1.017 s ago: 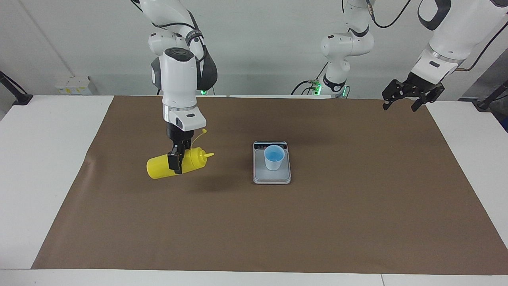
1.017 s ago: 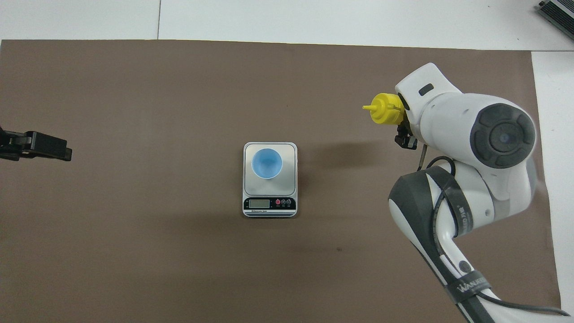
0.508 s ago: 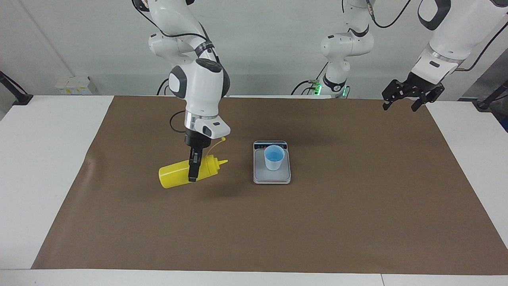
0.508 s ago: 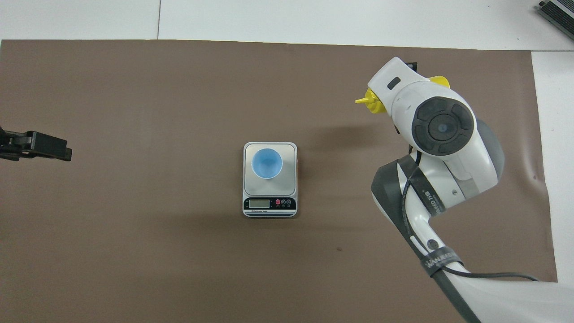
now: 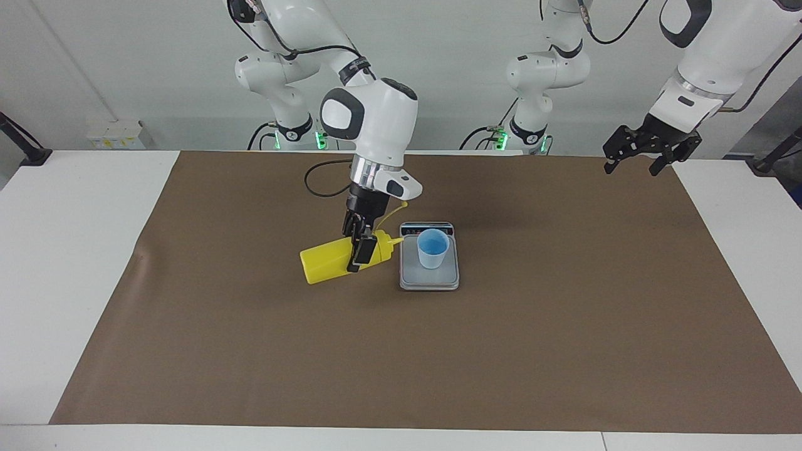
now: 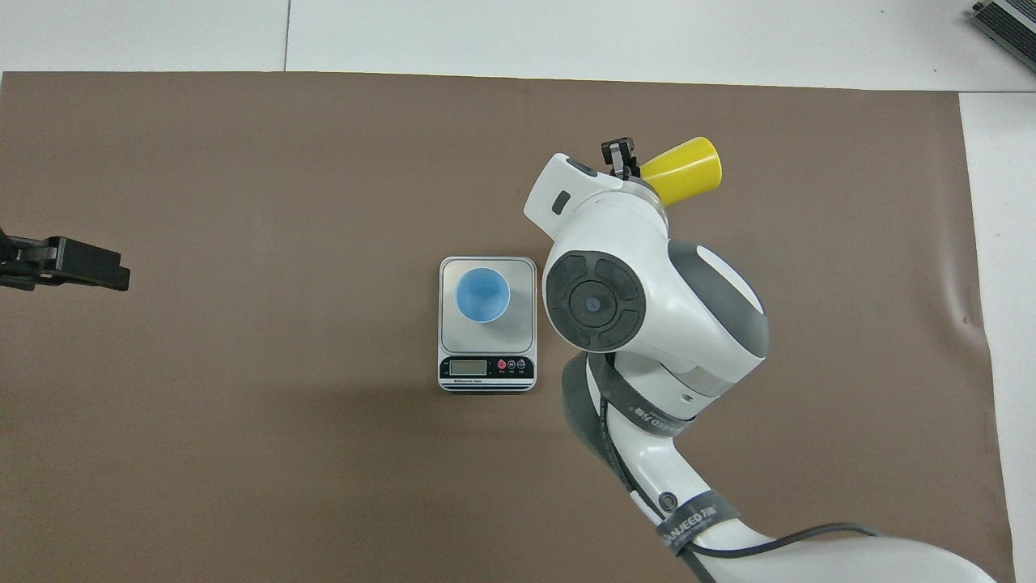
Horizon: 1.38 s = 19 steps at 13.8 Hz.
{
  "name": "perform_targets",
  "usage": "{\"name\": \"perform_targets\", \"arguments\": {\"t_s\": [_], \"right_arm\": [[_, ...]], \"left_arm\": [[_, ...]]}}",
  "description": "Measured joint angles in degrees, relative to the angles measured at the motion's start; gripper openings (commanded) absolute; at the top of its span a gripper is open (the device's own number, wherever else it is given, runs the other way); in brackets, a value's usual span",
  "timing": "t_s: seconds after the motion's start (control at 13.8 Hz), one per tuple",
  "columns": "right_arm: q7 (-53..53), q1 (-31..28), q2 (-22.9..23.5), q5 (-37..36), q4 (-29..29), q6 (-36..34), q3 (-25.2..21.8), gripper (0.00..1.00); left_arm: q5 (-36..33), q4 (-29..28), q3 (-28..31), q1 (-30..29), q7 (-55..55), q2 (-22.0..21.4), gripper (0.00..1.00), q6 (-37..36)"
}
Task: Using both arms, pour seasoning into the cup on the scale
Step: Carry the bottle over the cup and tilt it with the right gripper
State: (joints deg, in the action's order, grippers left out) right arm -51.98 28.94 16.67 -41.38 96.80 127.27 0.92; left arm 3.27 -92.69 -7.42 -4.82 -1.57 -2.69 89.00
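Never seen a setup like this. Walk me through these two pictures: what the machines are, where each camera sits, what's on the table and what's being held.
These are two white robot arms, each ending in a black two-finger gripper. One picture looks across the table at the robots; the other looks steeply down from above their end, so the sides appear swapped.

On the brown mat lies a flat silver-grey scale, with a small pale blue cup standing upright on it.

The right gripper is shut on the yellow seasoning bottle, holding it in the air, tipped nearly sideways. Its nozzle points toward the cup and has reached the scale's edge, short of the cup's rim. Nothing can be seen pouring.

The left gripper waits in the air, open and empty, over the left arm's end of the table.
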Motion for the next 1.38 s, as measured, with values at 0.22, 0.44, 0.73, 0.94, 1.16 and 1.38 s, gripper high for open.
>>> {"name": "perform_targets", "arguments": {"t_s": [0.22,0.44,0.73,0.94,1.16,1.38], "right_arm": [[6.49,3.95,3.27,-6.85,-0.02,-1.69,0.02,0.0],[11.89,6.03,5.11,-11.62,-0.01,-2.38,0.02,0.0],[12.15,7.17,5.73,-13.38,0.82,-2.41,0.05,0.0],[12.15,8.14,5.78,-16.57,2.69,-2.37,0.07,0.0],[12.15,8.36,5.75,-17.22,3.38,-2.31,0.07,0.0],[12.15,8.51,5.73,-18.29,3.92,-2.18,0.07,0.0]], "left_arm": [[0.0,0.0,0.0,0.0,0.0,0.0,1.0,0.0],[0.0,0.0,0.0,0.0,0.0,0.0,1.0,0.0],[0.0,0.0,0.0,0.0,0.0,0.0,1.0,0.0],[0.0,0.0,0.0,0.0,0.0,0.0,1.0,0.0],[0.0,0.0,0.0,0.0,0.0,0.0,1.0,0.0],[0.0,0.0,0.0,0.0,0.0,0.0,1.0,0.0]]}}
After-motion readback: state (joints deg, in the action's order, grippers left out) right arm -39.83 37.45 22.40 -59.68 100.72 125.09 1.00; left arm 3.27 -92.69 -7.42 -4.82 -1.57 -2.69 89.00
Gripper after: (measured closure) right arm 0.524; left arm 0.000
